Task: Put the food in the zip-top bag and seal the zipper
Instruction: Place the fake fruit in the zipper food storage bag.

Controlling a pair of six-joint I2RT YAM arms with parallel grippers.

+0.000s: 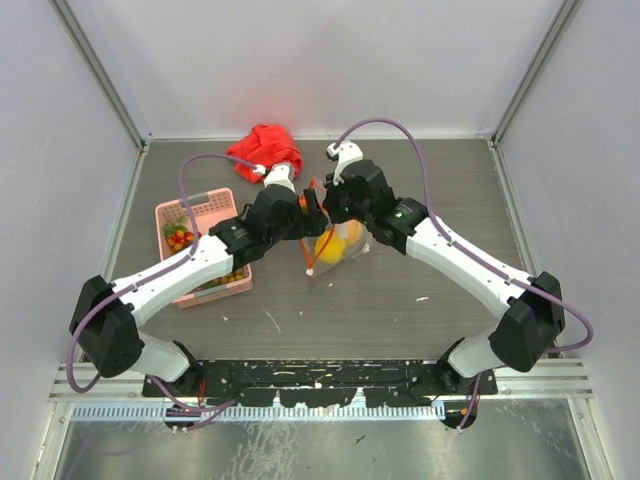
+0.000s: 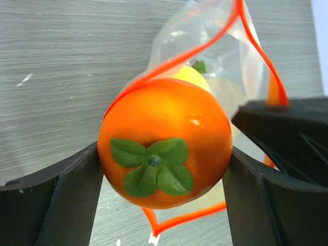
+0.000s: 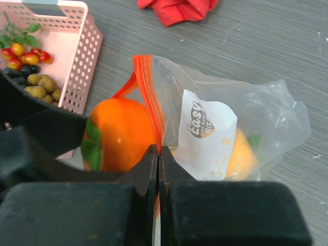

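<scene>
L gripper [image 2: 163,171] clamps leafy orange [image 2: 169,115] | R gripper [image 3: 158,160] pinches clear bag [image 3: 277,110] rim

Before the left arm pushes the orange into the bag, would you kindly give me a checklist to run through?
1. Left gripper clamps the orange on both sides: ok.
2. Right gripper is shut on the zipper strip of the zip-top bag: ok.
3. Bag mouth is open, the strip looping above and below the orange: ok.
4. Mouth is wide enough for the orange to pass: cannot tell.
5. Lemon is inside the bag: ok.
6. All food is bagged: not ok; grapes and berries lie in the pink basket.
</scene>
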